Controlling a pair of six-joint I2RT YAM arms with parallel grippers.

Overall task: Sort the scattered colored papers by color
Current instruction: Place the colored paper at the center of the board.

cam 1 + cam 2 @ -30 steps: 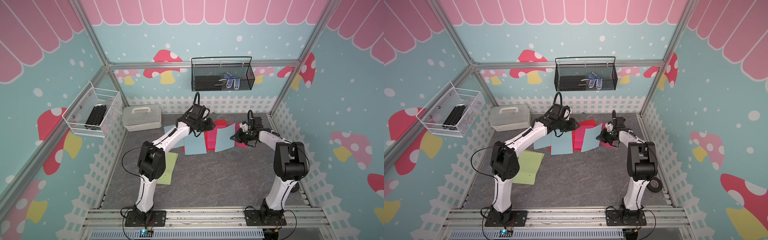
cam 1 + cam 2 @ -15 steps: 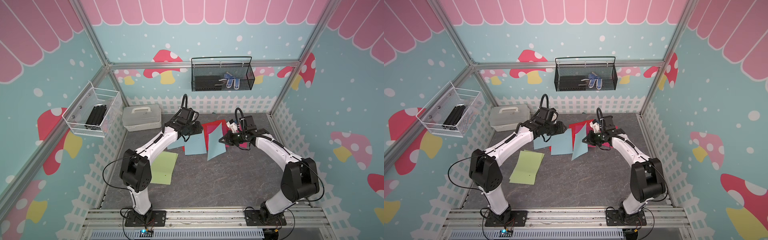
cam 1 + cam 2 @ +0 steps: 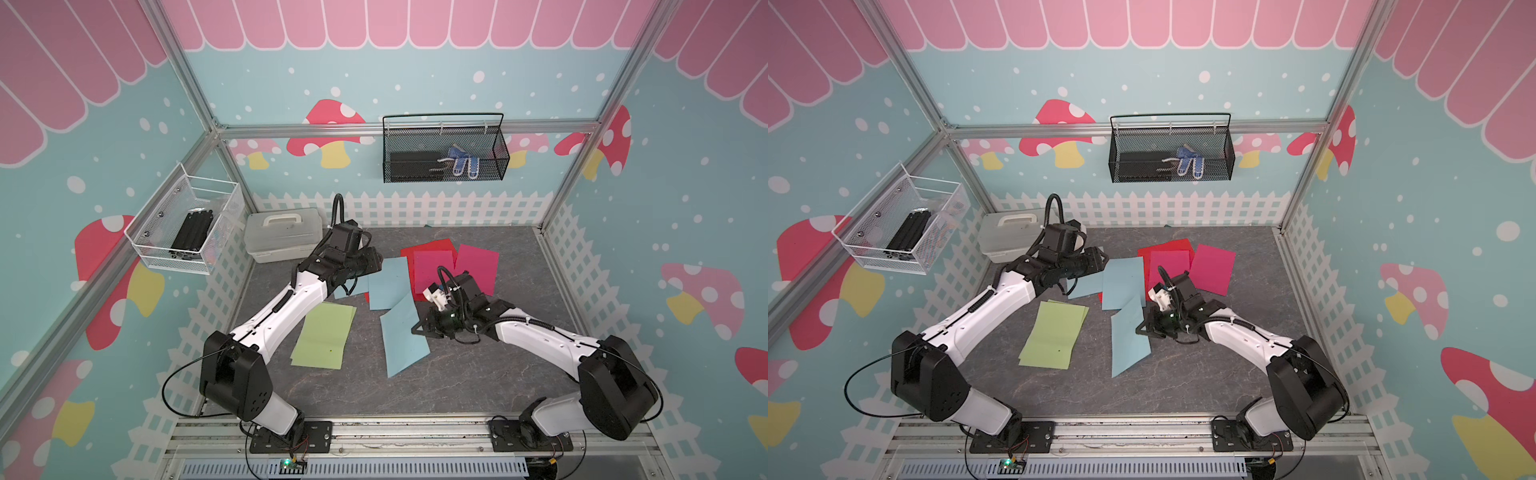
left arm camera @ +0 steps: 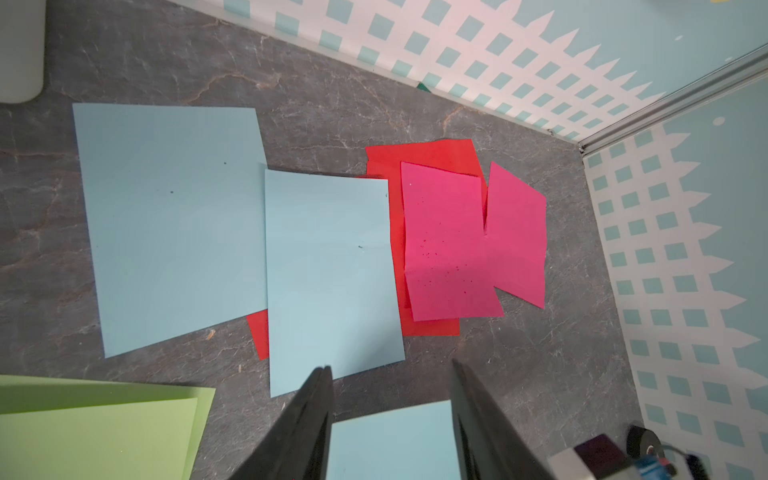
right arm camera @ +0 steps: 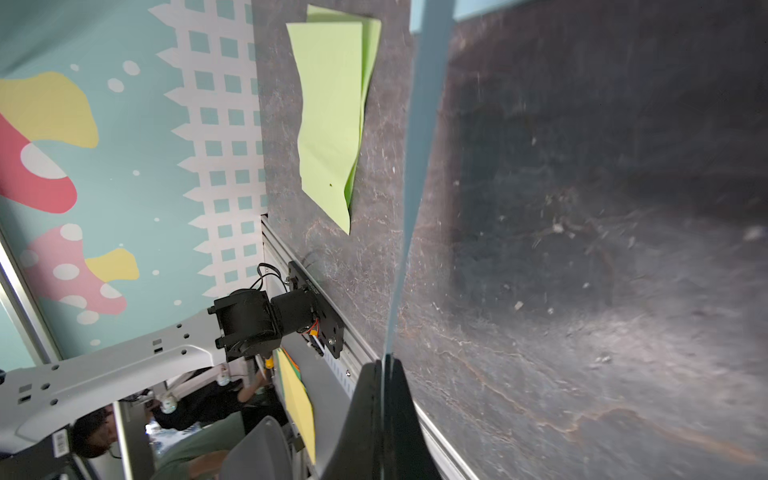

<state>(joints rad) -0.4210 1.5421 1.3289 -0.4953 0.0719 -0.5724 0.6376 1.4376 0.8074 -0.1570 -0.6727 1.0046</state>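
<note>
The left end effector [image 4: 390,365] hovers above the papers with its jaws apart and nothing between them. On the left wall hangs a white wire basket [image 3: 156,249] holding a black bundle [image 3: 193,228]. Beside it on the tabletop [image 3: 457,374] stands a white box [image 3: 282,237], lid shut, contents hidden. Two green sheets [image 3: 324,336] lie stacked and slightly offset. Next come two blue sheets [image 3: 388,282] lying flat side by side. A third blue sheet [image 3: 403,340] sits in front of them, pinched at one edge by the closed right end effector [image 5: 384,363]. Further right, red sheets [image 3: 428,249] lie under two pink sheets [image 3: 478,270]. On the back wall, a black mesh basket [image 3: 494,166] holds a flat black item and a blue-and-white thing [image 3: 463,164].
</note>
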